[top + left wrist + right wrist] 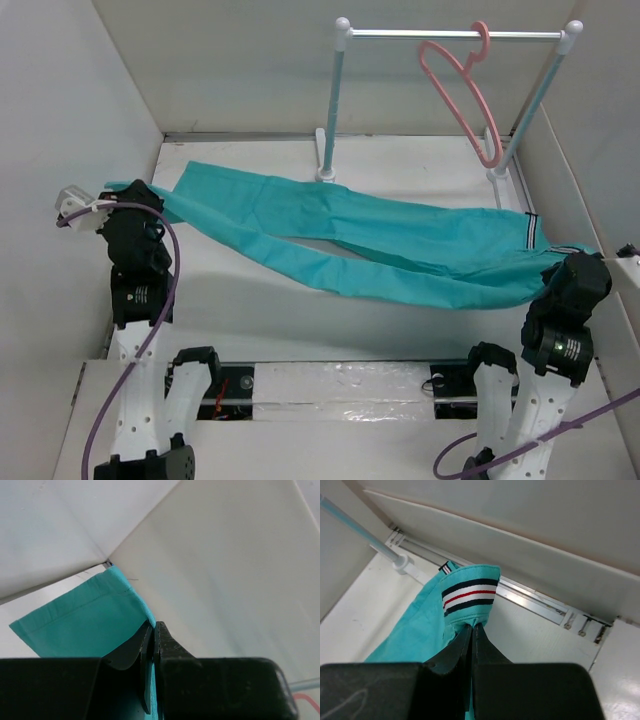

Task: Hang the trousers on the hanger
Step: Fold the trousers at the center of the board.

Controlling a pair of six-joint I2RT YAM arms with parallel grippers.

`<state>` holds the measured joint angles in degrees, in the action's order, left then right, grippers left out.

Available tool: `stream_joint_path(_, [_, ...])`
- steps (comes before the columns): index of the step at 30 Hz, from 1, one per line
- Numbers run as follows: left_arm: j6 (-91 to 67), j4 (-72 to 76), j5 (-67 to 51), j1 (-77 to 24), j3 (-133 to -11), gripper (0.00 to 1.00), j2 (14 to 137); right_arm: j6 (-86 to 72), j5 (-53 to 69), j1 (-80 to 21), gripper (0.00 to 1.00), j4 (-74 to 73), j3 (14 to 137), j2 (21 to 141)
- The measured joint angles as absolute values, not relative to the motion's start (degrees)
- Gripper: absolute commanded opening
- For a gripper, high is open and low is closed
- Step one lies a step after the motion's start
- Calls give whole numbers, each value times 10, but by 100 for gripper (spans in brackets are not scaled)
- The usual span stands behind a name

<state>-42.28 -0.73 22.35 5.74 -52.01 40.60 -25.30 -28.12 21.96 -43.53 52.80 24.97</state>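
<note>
- The trousers lie stretched across the table, legs running to the left and waistband at the right, seen from the top camera.
- The left gripper is closed on the end of a trouser leg. Its fingers are pressed together with teal cloth pinched between them, and the stitched hem fans out to the left of the tips in the left wrist view.
- The right gripper is clamped on the waistband end. Its fingers meet just below the white, dark and red stripes, and the band stands up above the tips.
- The two legs lie close together along most of their length, with a narrow gap of table showing between them near the middle.
- The pink hanger hangs by its hook from the rail at the back of the table, tilted, well apart from both grippers. Its lower end hangs near the rail's right post.
- The trousers pass just in front of the rail's left post at its base.
</note>
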Motion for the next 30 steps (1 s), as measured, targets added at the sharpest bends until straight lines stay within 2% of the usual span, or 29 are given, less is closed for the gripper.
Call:
stream_joint_path(6, [-413, -11, 263, 56, -509, 0, 437, -214, -306, 210, 0, -439, 498, 278])
stream_joint_path(10, [-412, -12, 280, 52, -514, 0, 518, -201, -297, 210, 0, -435, 478, 322])
stream_joint_path(17, [-415, -44, 308, 51, -552, 0, 698, -200, -258, 210, 0, -383, 495, 439])
stream_joint_path(25, [-416, -65, 346, 50, -659, 0, 822, -223, -214, 210, 0, -299, 525, 596])
stream_joint_path(30, [-409, -56, 357, 50, -670, 0, 858, -234, -196, 214, 0, -258, 548, 667])
